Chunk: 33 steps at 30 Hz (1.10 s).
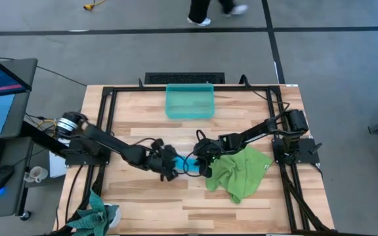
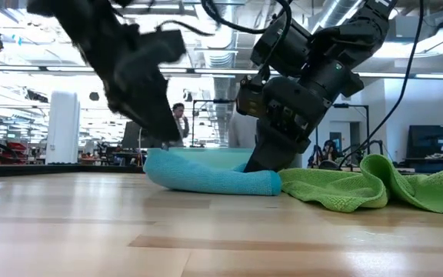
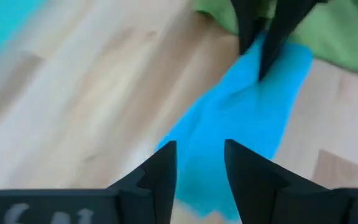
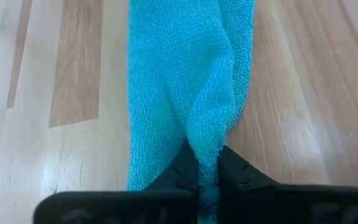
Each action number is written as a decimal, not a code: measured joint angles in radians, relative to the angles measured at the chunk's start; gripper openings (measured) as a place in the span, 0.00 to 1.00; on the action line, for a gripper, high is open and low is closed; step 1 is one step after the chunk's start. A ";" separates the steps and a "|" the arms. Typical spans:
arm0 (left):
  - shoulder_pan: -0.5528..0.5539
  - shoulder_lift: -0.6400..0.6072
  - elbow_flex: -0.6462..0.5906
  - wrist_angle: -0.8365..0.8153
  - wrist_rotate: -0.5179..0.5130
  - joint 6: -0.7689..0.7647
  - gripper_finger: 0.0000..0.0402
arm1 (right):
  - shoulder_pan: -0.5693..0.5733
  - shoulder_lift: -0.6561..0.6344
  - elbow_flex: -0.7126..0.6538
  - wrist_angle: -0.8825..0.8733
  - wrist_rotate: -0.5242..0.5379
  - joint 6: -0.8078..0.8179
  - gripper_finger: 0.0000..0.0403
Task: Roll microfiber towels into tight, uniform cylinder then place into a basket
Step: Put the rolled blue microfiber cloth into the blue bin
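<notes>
On the pale wood table (image 1: 149, 203) the teal basket (image 1: 189, 101) sits upper centre of the high view. I'm mid-roll on the blue towel (image 1: 190, 163), a band lying at centre frame, its long axis left to right between my arms. The right gripper (image 4: 209, 180) is pinched on its end fold; the left gripper (image 3: 199, 163) stands part open over the other end. The green towel (image 1: 241, 172) lies crumpled lower right. Next I'd need even tension to roll tight.
</notes>
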 joint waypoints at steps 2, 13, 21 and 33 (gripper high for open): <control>0.000 -0.076 0.000 -0.066 -0.001 -0.001 0.31 | 0.000 0.000 0.000 -0.001 0.000 0.000 0.10; 0.000 -0.427 0.002 -0.124 0.045 0.118 0.31 | 0.000 0.000 0.000 -0.003 0.002 -0.007 0.10; 0.003 -0.387 0.003 -0.133 0.024 0.169 0.41 | 0.000 0.000 0.000 -0.003 0.002 -0.008 0.09; 0.061 -0.100 0.003 -0.020 0.124 -0.109 0.54 | 0.000 0.000 0.000 -0.002 0.002 -0.008 0.10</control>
